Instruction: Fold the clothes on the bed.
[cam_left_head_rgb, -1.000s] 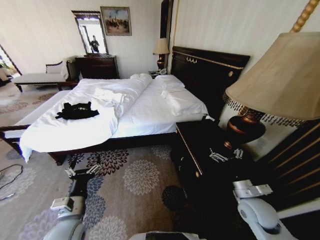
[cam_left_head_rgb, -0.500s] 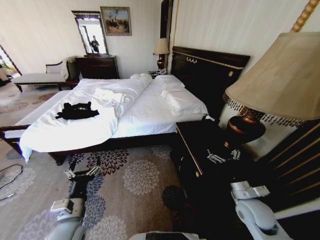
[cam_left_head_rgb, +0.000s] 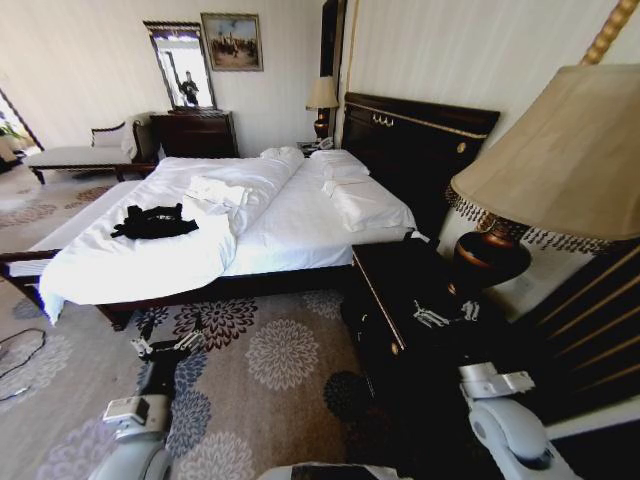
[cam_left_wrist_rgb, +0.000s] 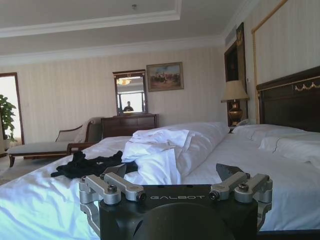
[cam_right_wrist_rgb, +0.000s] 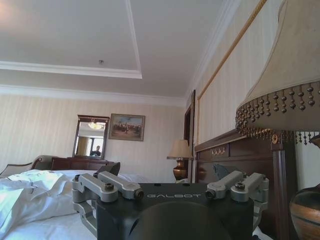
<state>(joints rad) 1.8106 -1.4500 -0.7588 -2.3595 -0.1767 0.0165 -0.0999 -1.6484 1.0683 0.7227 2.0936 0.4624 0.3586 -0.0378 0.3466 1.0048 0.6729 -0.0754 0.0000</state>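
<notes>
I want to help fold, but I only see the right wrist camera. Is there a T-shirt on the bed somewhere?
Observer: Yes. A crumpled black cotton T-shirt lies on the white duvet near the foot of the big white bed.
Operator: Is a gripper touching it?
Observer: No. The left gripper hangs open over the flower-patterned carpet, short of the bed's edge.
Operator: Where's the right one?
Observer: The right gripper is open above the dark wooden nightstand, far from the T-shirt.
</notes>
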